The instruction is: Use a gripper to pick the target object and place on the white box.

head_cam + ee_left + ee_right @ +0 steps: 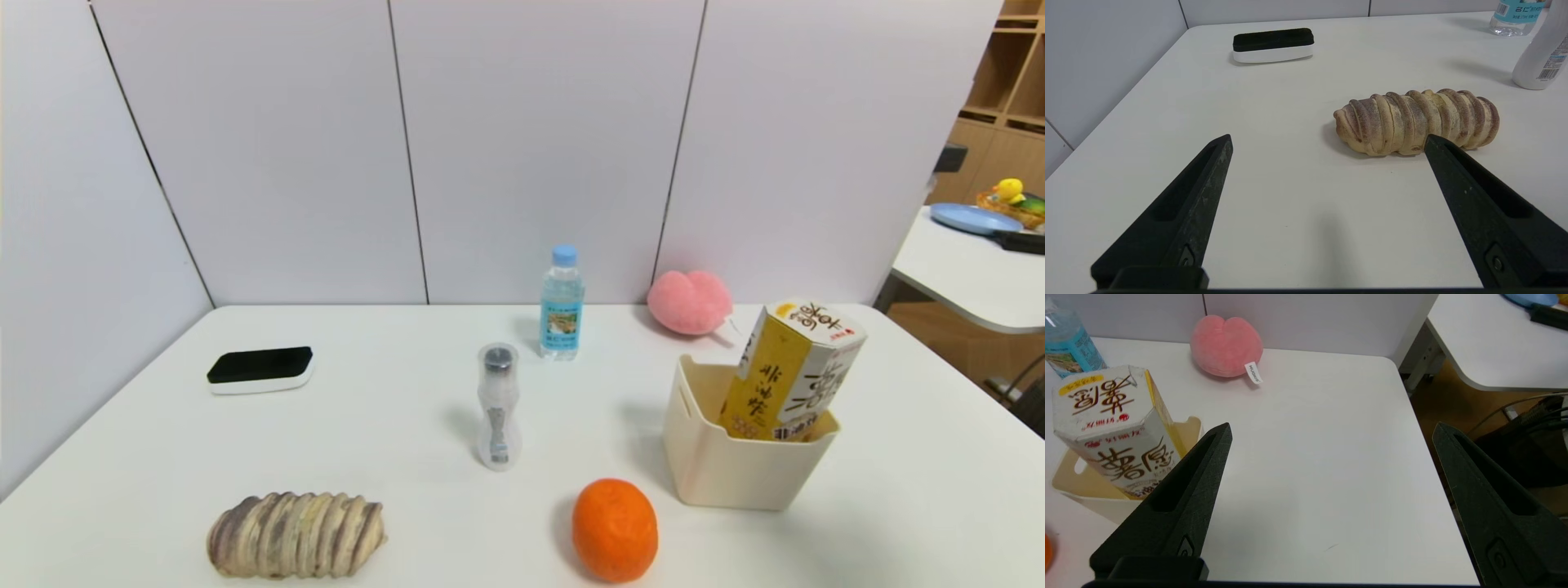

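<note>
The target object, a yellow and white chip carton (796,371) (1116,428), stands tilted inside the white box (727,465) (1098,500) at the table's right. My right gripper (1331,430) hangs open over bare table beside the box, nothing between its fingers; it does not show in the head view. My left gripper (1327,141) is open and empty over the table's near left, close to the bread-like roll (1419,121).
Also on the table are a black-topped eraser block (260,369), a small clear bottle (498,416), a water bottle (562,304), a pink plush peach (690,302), an orange (614,529) and the roll (295,535). The table's right edge (1435,465) is near my right gripper.
</note>
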Tool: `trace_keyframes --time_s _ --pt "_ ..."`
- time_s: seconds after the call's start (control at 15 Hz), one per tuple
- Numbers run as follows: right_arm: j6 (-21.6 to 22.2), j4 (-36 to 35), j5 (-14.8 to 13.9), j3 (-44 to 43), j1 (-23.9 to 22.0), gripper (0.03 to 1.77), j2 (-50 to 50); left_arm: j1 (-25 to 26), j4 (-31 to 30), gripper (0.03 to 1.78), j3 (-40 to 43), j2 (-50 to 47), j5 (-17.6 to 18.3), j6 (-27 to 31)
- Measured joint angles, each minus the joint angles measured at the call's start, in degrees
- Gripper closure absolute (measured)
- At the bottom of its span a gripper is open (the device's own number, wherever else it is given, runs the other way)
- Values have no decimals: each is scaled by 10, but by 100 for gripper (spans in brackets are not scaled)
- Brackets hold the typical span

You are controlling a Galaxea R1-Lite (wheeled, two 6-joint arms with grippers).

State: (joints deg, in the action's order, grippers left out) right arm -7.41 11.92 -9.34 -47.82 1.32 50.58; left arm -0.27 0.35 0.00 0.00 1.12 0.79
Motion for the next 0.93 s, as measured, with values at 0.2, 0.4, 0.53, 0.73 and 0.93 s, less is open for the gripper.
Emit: trace_keyframes --time_s 0.2,0.4,0.53,0.73,0.93 --pt "-11 -11 1 74 -5 11 -104 0 0 12 0 0 0 0" --pt "-24 -16 11 145 -6 11 -204 0 0 12 0 0 0 0" --pt "-30 -17 24 189 -6 11 -264 0 0 12 0 0 0 0" --pt "-40 -28 35 257 -7 11 -344 0 0 12 0 0 0 0" --pt "-41 -88 62 319 -7 11 -402 0 0 12 0 0 0 0"
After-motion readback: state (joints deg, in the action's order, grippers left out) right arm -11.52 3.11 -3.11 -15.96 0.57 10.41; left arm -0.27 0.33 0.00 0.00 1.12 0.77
